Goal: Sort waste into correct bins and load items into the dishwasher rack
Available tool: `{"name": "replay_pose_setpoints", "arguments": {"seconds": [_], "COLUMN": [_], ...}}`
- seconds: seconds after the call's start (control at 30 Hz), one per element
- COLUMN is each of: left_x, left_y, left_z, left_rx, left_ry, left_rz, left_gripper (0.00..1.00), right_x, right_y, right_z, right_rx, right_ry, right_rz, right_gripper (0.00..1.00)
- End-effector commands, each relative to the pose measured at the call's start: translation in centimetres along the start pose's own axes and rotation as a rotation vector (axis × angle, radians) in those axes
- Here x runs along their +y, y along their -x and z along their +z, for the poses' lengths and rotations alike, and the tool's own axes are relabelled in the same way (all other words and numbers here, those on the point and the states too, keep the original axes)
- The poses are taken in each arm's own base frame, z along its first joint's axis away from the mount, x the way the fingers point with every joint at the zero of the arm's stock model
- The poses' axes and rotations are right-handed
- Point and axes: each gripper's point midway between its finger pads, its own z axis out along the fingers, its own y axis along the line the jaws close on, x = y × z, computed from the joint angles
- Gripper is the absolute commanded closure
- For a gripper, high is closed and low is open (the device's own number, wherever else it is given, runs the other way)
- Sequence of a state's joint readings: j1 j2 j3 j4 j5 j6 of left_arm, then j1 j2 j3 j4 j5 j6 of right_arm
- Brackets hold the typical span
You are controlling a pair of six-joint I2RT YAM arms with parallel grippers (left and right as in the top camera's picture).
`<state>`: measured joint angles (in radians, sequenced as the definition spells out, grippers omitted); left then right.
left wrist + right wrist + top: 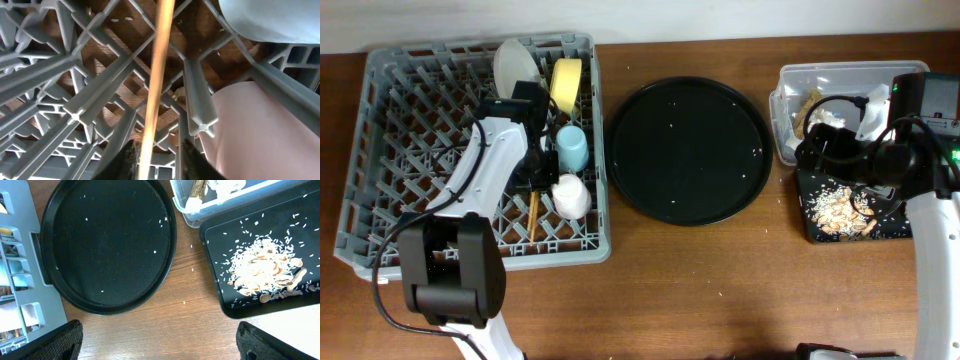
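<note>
The grey dishwasher rack (390,150) holds the plate (513,62), yellow bowl (566,84), blue cup (572,147) and pink-white cup (571,195). My left gripper (531,180) is low inside the rack. Its fingers (157,162) are open around a wooden chopstick (157,75), with a gap on the right side, and the pink-white cup (260,130) is beside it. My right gripper (160,340) is open and empty above bare table. The clear tub (840,75) holds white tissue (827,117) and a brown scrap. The small black tray (220,235) holds rice and tan food bits (265,272).
The large round black tray (690,150) sits mid-table with a few crumbs on it and also shows in the right wrist view (107,245). A few rice grains lie on the wood between the trays. The rack's upright pegs (197,100) crowd closely around my left gripper.
</note>
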<state>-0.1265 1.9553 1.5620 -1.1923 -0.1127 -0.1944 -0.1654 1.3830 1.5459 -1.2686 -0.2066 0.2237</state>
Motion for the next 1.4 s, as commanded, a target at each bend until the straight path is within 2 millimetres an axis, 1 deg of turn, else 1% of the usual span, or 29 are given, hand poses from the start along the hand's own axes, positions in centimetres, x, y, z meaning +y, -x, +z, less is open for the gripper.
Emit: {"name": "replay_pose_setpoints", "arguments": {"seconds": [0.0,0.03,0.07,0.1,0.13,0.17,0.2,0.27,0.33,0.37,0.43,0.7,0.77,0.8,0.83,0.87,0.93,0.97,1.0,1.03,1.07,1.13,1.2,1.23,1.27,1.3,1.37], "left_x": [0.6,0.7,0.9,1.1,1.5,1.8,2.3,3.0,3.7,2.8,2.7,2.7,2.7,2.7,2.7,2.7,2.7,2.7,2.7,2.7,2.7,2.7,2.7,2.7,2.7,2.7,2.7], "left_y": [0.3,0.7,1.0,1.1,1.0,0.6,-0.7,-2.4,-4.3,-4.9,-5.6,-5.7,-5.7,-5.7,-5.7,-5.7,-5.7,-5.7,-5.7,-5.7,-5.7,-5.7,-5.7,-5.7,-5.7,-5.7,-5.7], "left_z": [-2.7,-4.8,-6.5,-8.7,-11.4,-13.4,-16.5,-19.4,-22.3,-23.3,-23.7,-23.6,-23.6,-23.6,-23.6,-23.6,-23.6,-23.6,-23.6,-23.6,-23.6,-23.6,-23.6,-23.6,-23.6,-23.6,-23.6], "left_rx": [-0.054,-0.097,-0.131,-0.173,-0.227,-0.268,-0.333,-0.41,-0.493,-0.523,-0.523,-0.52,-0.52,-0.521,-0.52,-0.52,-0.52,-0.52,-0.52,-0.52,-0.52,-0.52,-0.52,-0.52,-0.52,-0.52,-0.52], "left_ry": [-0.002,-0.01,-0.016,-0.024,-0.034,-0.042,-0.054,-0.068,-0.086,-0.155,-0.169,-0.168,-0.168,-0.168,-0.168,-0.168,-0.168,-0.168,-0.168,-0.168,-0.168,-0.168,-0.168,-0.168,-0.168,-0.168,-0.168], "left_rz": [-0.001,0.002,-0.002,-0.008,-0.014,-0.019,-0.027,-0.037,-0.047,-0.034,-0.03,-0.03,-0.03,-0.03,-0.03,-0.03,-0.03,-0.03,-0.03,-0.03,-0.03,-0.03,-0.03,-0.03,-0.03,-0.03,-0.03], "left_gripper": [0.39,0.37,0.35,0.35,0.35,0.35,0.35,0.35,0.01,0.01,0.0,0.01,0.01,0.01,0.01,0.01,0.01,0.01,0.01,0.01,0.01,0.0,0.0,0.01,0.01,0.01,0.01], "right_x": [-0.3,-0.3,-0.3,-0.3,-0.3,-0.3,-0.3,-0.3,-0.3,-0.3,-0.3,-0.4,-0.7,0.0,1.3,2.6,4.3,5.2,5.2,4.7,3.9,2.0,0.3,-0.1,-1.1,-1.6,-2.2], "right_y": [0.1,0.1,0.1,0.1,0.1,0.1,0.1,0.1,0.1,0.1,0.1,0.1,0.4,1.9,3.3,4.3,4.8,4.1,3.1,1.3,-0.3,-3.5,-6.0,-6.6,-7.8,-8.5,-9.2], "right_z": [0.0,0.0,0.0,0.0,0.0,0.0,0.0,0.0,0.0,0.0,0.0,-0.1,-0.8,-1.4,-2.1,-2.8,-3.7,-4.2,-4.1,-3.1,-2.1,0.2,2.3,2.9,4.0,4.9,5.6], "right_rx": [-0.003,-0.004,-0.003,-0.004,-0.003,-0.004,-0.004,-0.003,-0.003,-0.003,-0.003,-0.006,-0.042,-0.124,-0.228,-0.339,-0.508,-0.654,-0.723,-0.792,-0.823,-0.9,-0.963,-0.976,-1.005,-1.017,-1.012], "right_ry": [-0.011,-0.011,-0.011,-0.011,-0.011,-0.011,-0.011,-0.011,-0.011,-0.011,-0.011,-0.016,-0.04,-0.012,0.02,0.04,0.081,0.141,0.177,0.208,0.218,0.228,0.226,0.227,0.22,0.216,0.204], "right_rz": [-0.002,-0.002,-0.002,-0.002,-0.002,-0.002,-0.002,-0.002,-0.002,-0.002,-0.002,-0.003,-0.008,-0.028,-0.075,-0.122,-0.18,-0.216,-0.221,-0.231,-0.234,-0.233,-0.225,-0.224,-0.216,-0.213,-0.207], "right_gripper": [0.01,0.02,0.02,0.01,0.01,0.02,0.02,0.02,0.02,0.02,0.02,0.02,0.02,0.02,0.02,0.01,0.02,0.02,0.01,0.01,0.02,0.02,0.02,0.02,0.02,0.02,0.02]}}
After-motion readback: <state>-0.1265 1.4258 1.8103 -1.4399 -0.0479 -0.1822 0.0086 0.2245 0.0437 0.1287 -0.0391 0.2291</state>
